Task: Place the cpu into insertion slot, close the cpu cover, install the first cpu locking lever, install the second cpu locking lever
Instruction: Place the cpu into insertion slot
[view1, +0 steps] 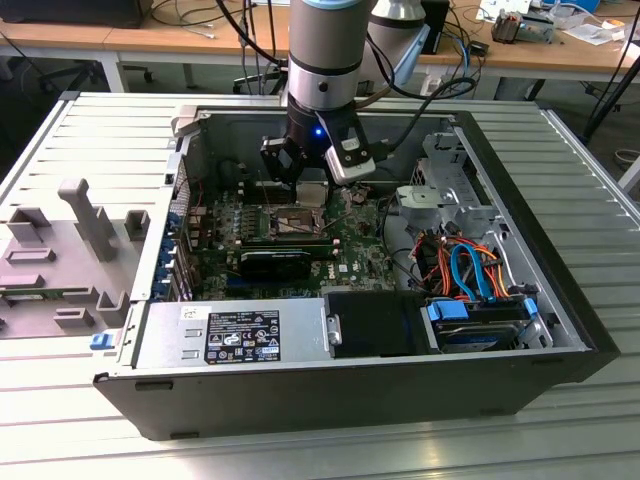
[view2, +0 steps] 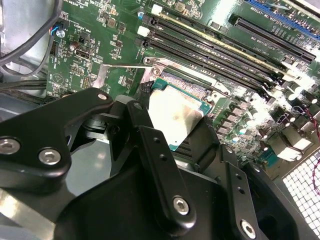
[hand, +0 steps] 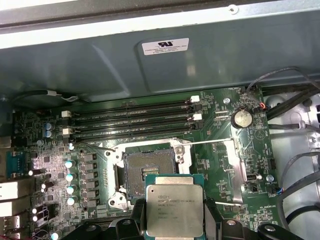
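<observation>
now your tool (hand: 174, 216) grips the cpu (hand: 174, 200) by its edges, the bare insertion slot (hand: 149, 167) lying just ahead and below.

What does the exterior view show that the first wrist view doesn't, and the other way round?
The exterior view adds the robot arm, the ribbed grey table, the power supply box and orange and blue cables. The first wrist view adds a round battery and a close look at the silver chip gripped in the end effector. Both show the green motherboard and its empty socket.
</observation>
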